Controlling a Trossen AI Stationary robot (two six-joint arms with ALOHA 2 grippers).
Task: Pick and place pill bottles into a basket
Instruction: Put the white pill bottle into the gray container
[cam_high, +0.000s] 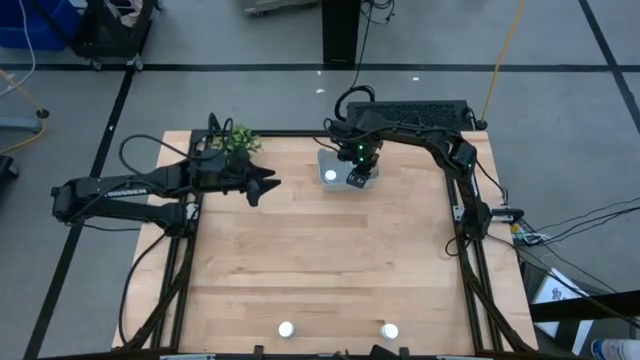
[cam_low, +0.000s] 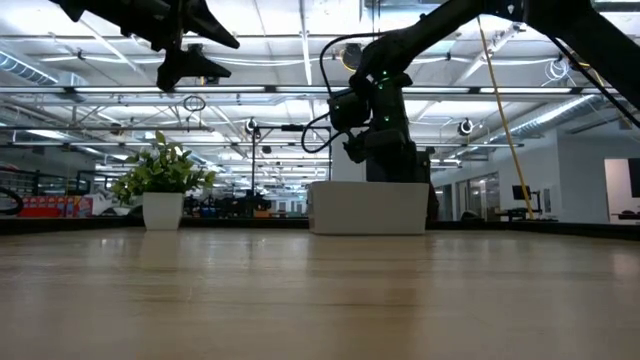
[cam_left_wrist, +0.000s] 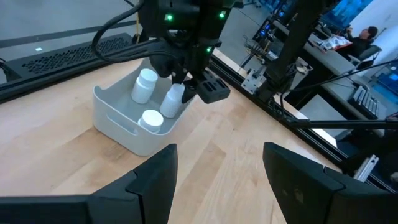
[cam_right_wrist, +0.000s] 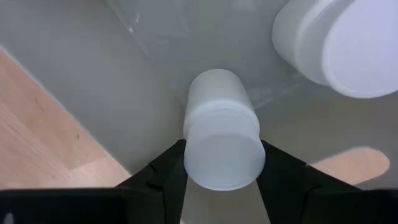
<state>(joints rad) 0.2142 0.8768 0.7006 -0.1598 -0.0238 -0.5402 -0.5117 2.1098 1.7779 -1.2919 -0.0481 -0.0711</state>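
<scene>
Nearest the front edge of the table (cam_high: 320, 250), two pill bottles (cam_high: 286, 329) and (cam_high: 390, 331) are standing well apart from each other, not yet collected.

Farther back, the left gripper (cam_high: 262, 185) is hovering above the wood near the small plant (cam_high: 236, 140), its fingers (cam_left_wrist: 155, 180) parted about halfway and holding nothing.

At the far edge, the right gripper (cam_left_wrist: 186, 84) is reaching down into the basket (cam_left_wrist: 118, 118). Its fingers (cam_right_wrist: 165, 171) are pinching a third bottle (cam_right_wrist: 222, 137) while still over a third open, tilted, with its lower end inside the basket walls. Two more bottles are already lying or standing in there: one (cam_left_wrist: 145, 85) against the far wall and one (cam_left_wrist: 151, 119) at the near corner.

So two look delivered, one is being lowered in but probably not yet released, though whether it is touching the basket floor is hard to judge, and two are waiting at the front.
</scene>
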